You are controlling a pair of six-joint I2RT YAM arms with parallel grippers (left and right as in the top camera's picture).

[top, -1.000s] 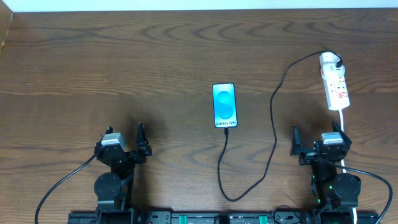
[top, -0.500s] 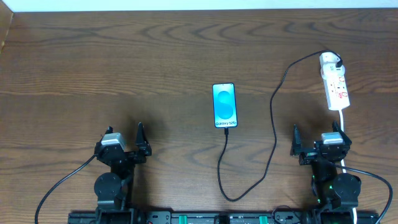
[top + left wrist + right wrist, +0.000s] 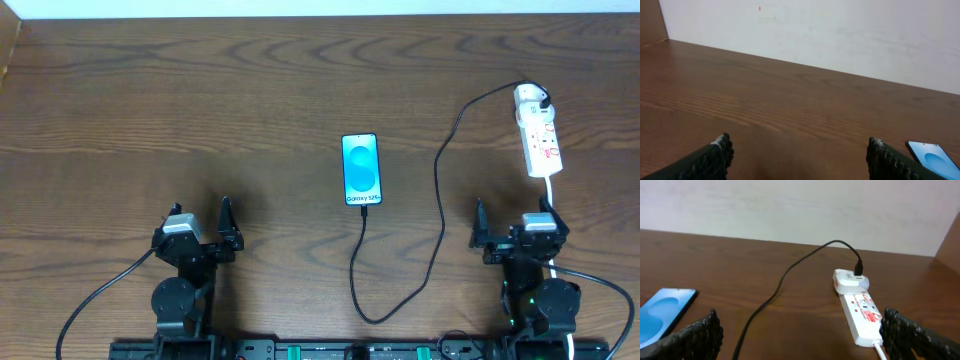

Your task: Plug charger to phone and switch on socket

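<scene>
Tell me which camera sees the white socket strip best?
The right wrist view: the socket is close and its red markings show. Overhead shows it whole but small. The left wrist view misses it.

Looks low across the brown table [image 3: 765, 250] toward a white wall [image 3: 790, 205]. Frames it all with the right gripper [image 3: 800, 316] spread wide, ribbed black fingers [image 3: 697, 337] in the bottom corners. Catches the socket [image 3: 864, 316] ahead on the right, the charger [image 3: 785, 280] with its white head plugged into the far end, black cable arching up, then trailing left and down. Clips the phone [image 3: 662, 314] at lower left, blue screen lit.
</scene>
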